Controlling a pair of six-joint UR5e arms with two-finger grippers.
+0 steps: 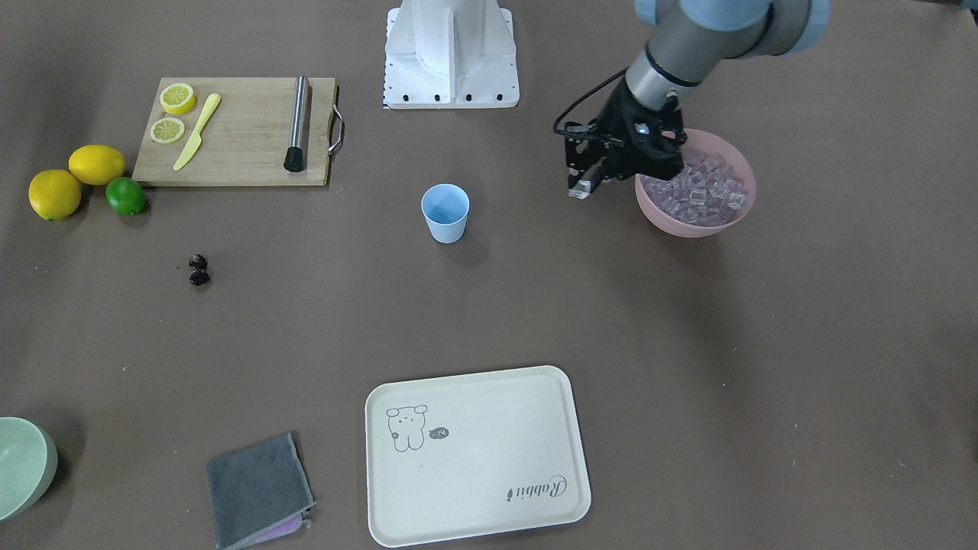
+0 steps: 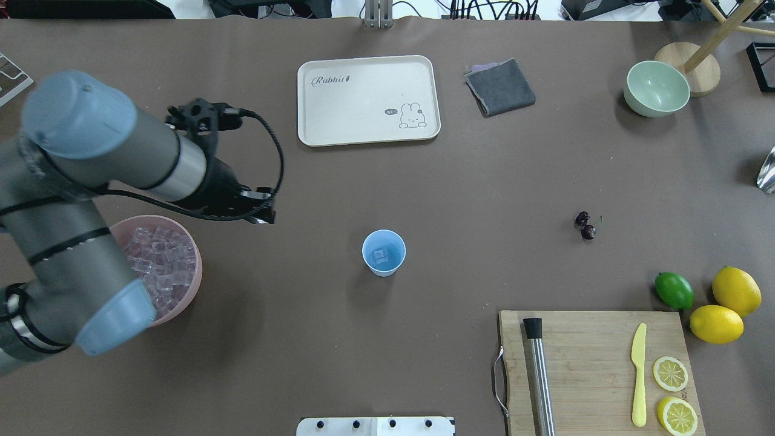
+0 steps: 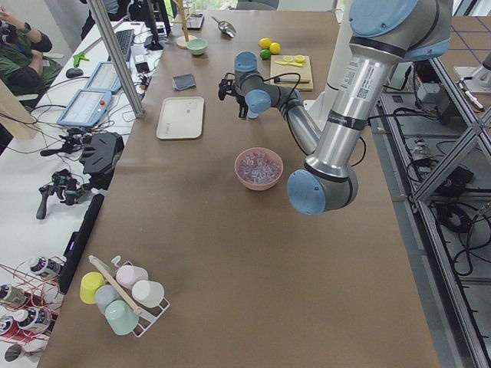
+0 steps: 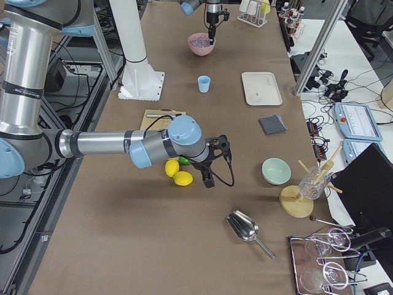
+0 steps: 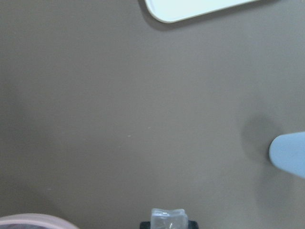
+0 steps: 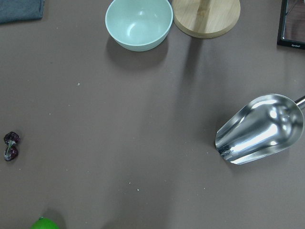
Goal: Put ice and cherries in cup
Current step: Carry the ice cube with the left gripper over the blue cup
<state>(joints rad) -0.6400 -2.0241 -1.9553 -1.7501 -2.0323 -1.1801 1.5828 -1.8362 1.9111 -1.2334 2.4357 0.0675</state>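
Note:
My left gripper (image 1: pixel 582 185) is shut on one clear ice cube (image 5: pixel 167 219) and holds it above the table, between the pink bowl (image 1: pixel 691 228) full of ice (image 1: pixel 699 187) and the light blue cup (image 1: pixel 445 214). The cup stands upright mid-table with an ice cube (image 2: pixel 381 256) inside, and its lower side shows at the right edge of the left wrist view (image 5: pixel 290 155). The dark cherries (image 1: pixel 199 270) lie on the table far from the cup and also show in the right wrist view (image 6: pixel 10 145). My right gripper (image 4: pixel 207 178) hovers near the lemons. I cannot tell whether it is open or shut.
A cream tray (image 2: pixel 367 100) and a grey cloth (image 2: pixel 500 86) lie on the far side. A cutting board (image 2: pixel 596 363) carries a knife, lemon slices and a metal muddler. Two lemons and a lime (image 2: pixel 674 290) sit beside it. A pale green bowl (image 6: pixel 138 23) and a metal scoop (image 6: pixel 259 129) are nearby.

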